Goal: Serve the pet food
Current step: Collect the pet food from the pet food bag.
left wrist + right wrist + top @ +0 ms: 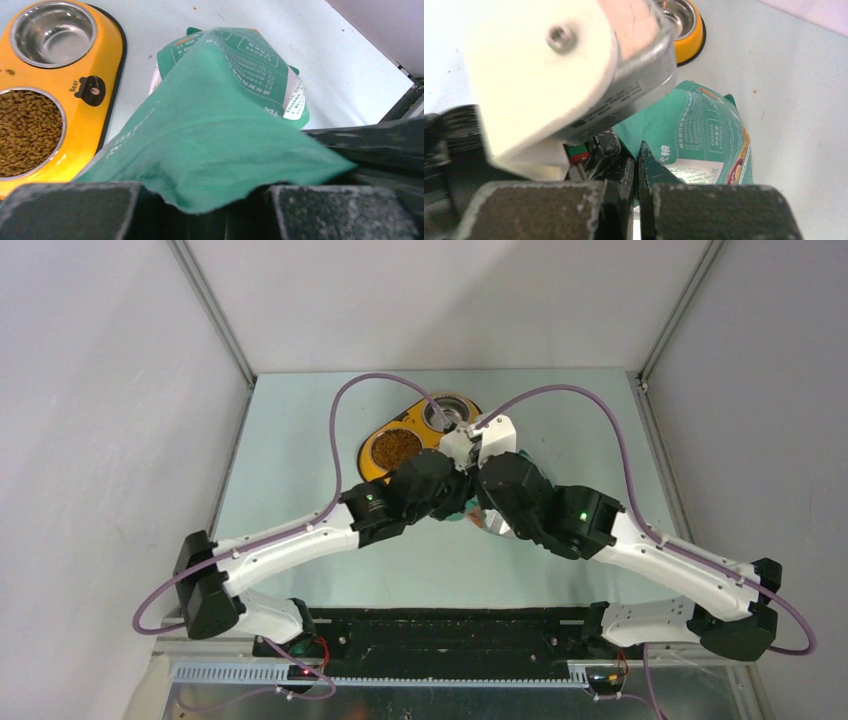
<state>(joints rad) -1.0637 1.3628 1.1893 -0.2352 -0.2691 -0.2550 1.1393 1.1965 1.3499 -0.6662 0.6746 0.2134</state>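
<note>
The main danger is in the grip. The left end effector (210,210) is clamped on the upper edge of the bag (220,125). The right end effector (639,200) is clenched tight, and a narrow strip of the same green film seems to come out between its pads. This film is thin and smooth, so it could slip out if either arm pulls. If the arms pull apart unevenly, the film may tear or the bag may tip and throw its contents on the desk (325,60). The two wrists are also very crowded. The white camera block (544,75) of the other arm hangs just beside the right fingers, so a small turn could make them collide. I cannot tell whether the bottom of the bag rests on the desk.

The pet food (25,130) lies in one bowl of the yellow feeder (107,60), near the middle of the desk's far edge. It is a loose heap of small brown pellets, dry and rough. The second steel bowl (52,32) is round, shiny and empty. The feeder looks like light glossy plastic with rounded ends, so a swinging bag could push it. The bag is creased and soft, teal with white print.
</note>
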